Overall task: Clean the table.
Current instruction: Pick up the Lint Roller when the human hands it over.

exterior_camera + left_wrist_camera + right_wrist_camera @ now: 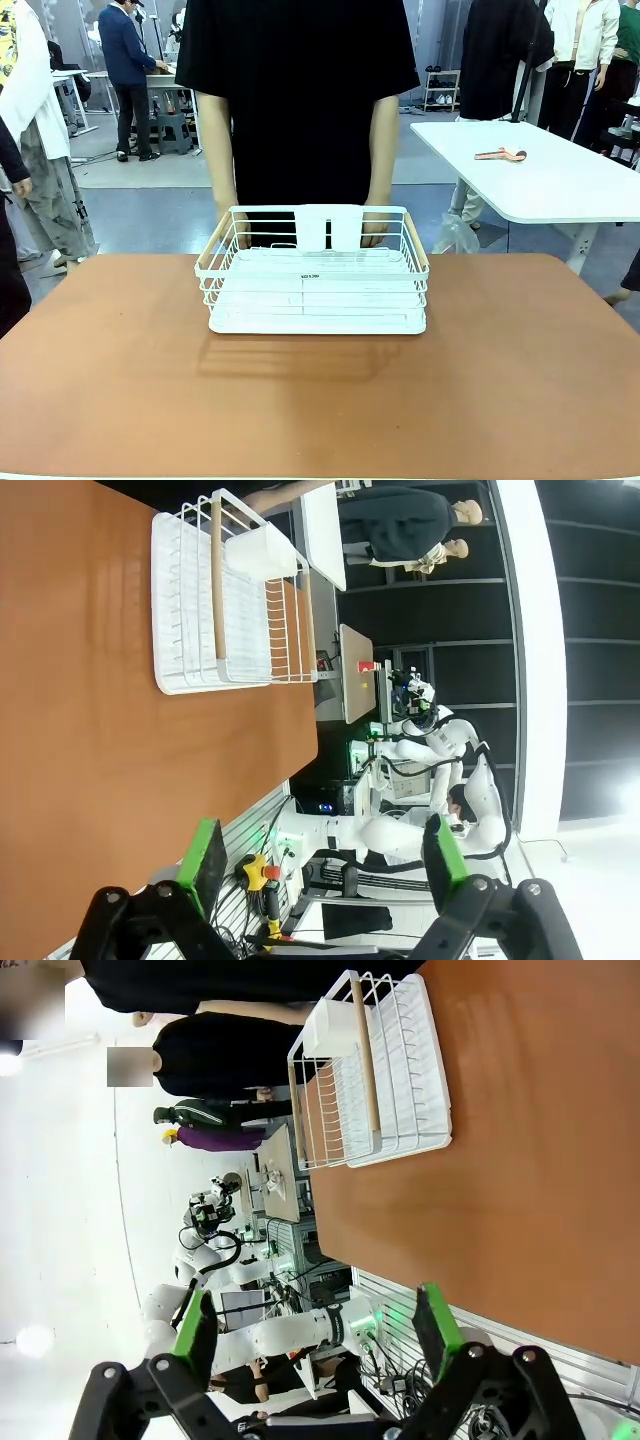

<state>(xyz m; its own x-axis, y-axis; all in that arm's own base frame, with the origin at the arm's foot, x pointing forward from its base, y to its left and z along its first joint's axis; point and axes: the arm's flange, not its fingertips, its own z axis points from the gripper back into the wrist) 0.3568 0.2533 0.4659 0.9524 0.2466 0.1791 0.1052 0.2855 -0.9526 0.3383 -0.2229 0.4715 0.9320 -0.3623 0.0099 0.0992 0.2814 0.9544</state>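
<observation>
The big reddish-brown surface (pixel 500 380) spread wide in front of me, from the robot's side all the way to the person (pixel 300 90) in a black top at the far side. A white wire basket (pixel 315 275) sat on it, in the middle and close to the far edge. The basket had a pale wooden bar (pixel 207 252) along each short side and a small white holder (pixel 327 228) hooked on its far wall. The person's one hand (pixel 232 222) and other hand (pixel 375 232) were down at the basket's far rim – touching it, as far as I could tell.

The left jaws stood wide apart with nothing between them, green pads (pixel 208 865) up, hanging above the surface and well away from the basket. The right jaws were just the same – spread wide, green pads (pixel 436 1322) bare, holding nothing.

Farther back on the right stood a white table (pixel 560 190) with a small reddish tool (pixel 500 154) lying on it.
</observation>
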